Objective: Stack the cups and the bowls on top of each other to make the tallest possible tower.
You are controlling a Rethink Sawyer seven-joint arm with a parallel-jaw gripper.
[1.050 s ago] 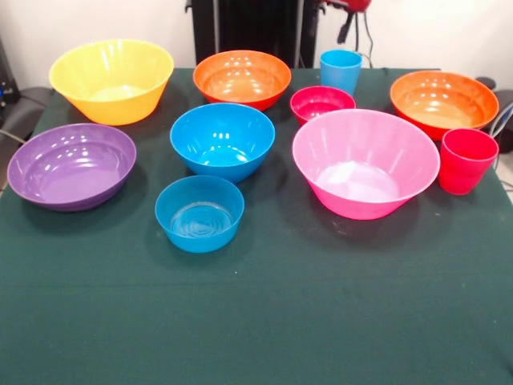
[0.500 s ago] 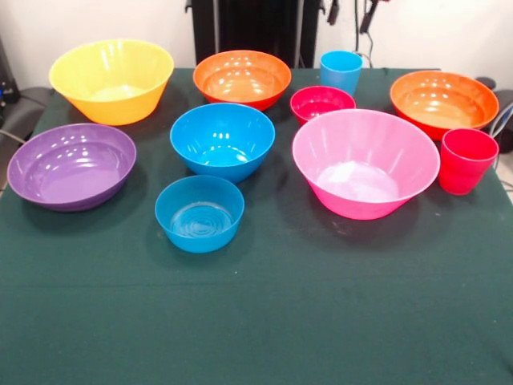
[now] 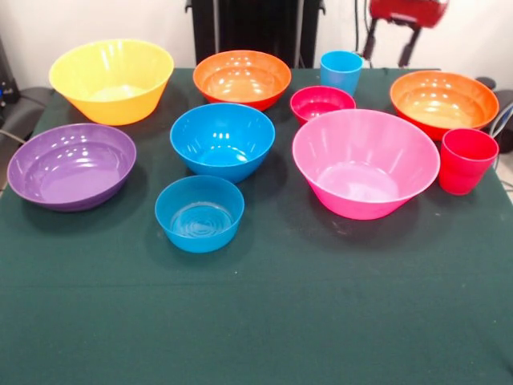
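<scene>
Red gripper (image 3: 389,50) empty, fingers spread wide; light blue cup (image 3: 341,70) just beside, bowls unstacked, tower unstarted.

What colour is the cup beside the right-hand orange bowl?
Red, clearest in the front view.

Green-clothed table (image 3: 264,321) under bowls (image 3: 222,140), cups (image 3: 466,160).

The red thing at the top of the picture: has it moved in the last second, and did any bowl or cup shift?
Yes. The gripper has come lower into view at the top, its two fingers spread apart and holding nothing, above the table's far edge beside the light blue cup. It has not touched anything. All the bowls and both cups sit where they were.
</scene>
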